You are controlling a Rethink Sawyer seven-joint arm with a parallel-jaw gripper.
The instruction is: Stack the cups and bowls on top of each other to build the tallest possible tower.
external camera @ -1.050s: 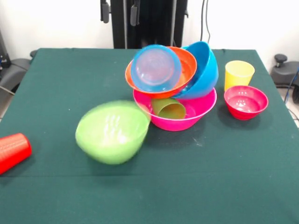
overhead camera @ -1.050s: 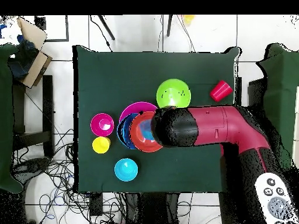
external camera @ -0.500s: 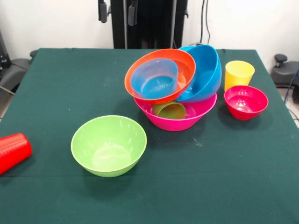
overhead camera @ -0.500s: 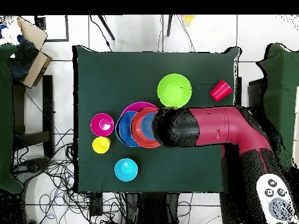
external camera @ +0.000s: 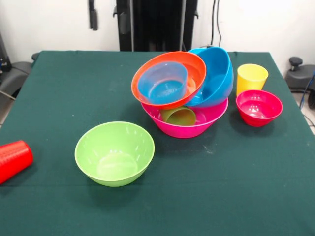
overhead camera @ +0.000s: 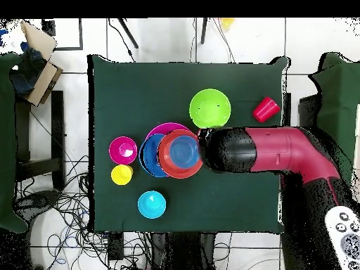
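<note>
We see the table (external camera: 59, 83), covered in dark green cloth, filling most of the front view. Over it in the overhead view lies the arm (overhead camera: 274, 151), red with a black speckled end, reaching in from the side and ending just beside the tower.

The gripper (external camera: 106, 14) shows in the front view only as two dark tips at the top edge, high above the table and well apart from every cup and bowl. The tips hang with a clear gap between them and hold nothing.

The tower (external camera: 184, 91) stands near the table's middle. Its base is the pink bowl (external camera: 209, 118), upright on the cloth. In it lies the green cup (external camera: 178, 116) on its side, mouth towards the camera. The blue bowl (external camera: 216, 76) leans steeply on the pink bowl's rim, and the orange bowl (external camera: 197, 69) tilts against it, opening towards the camera. Nested in the orange bowl is the pale blue bowl (external camera: 162, 83).

The lime bowl (external camera: 114, 153) sits upright and alone on the cloth, near the tower but not touching it.

The magenta bowl (external camera: 259, 107) stands upright beside the tower, and the yellow cup (external camera: 251, 77) is upright just behind it. The cyan bowl (overhead camera: 152, 204) shows only from overhead, on its own near the table's edge.

The red cup (external camera: 12, 160) lies on its side at the table's edge, well apart from the rest.
</note>
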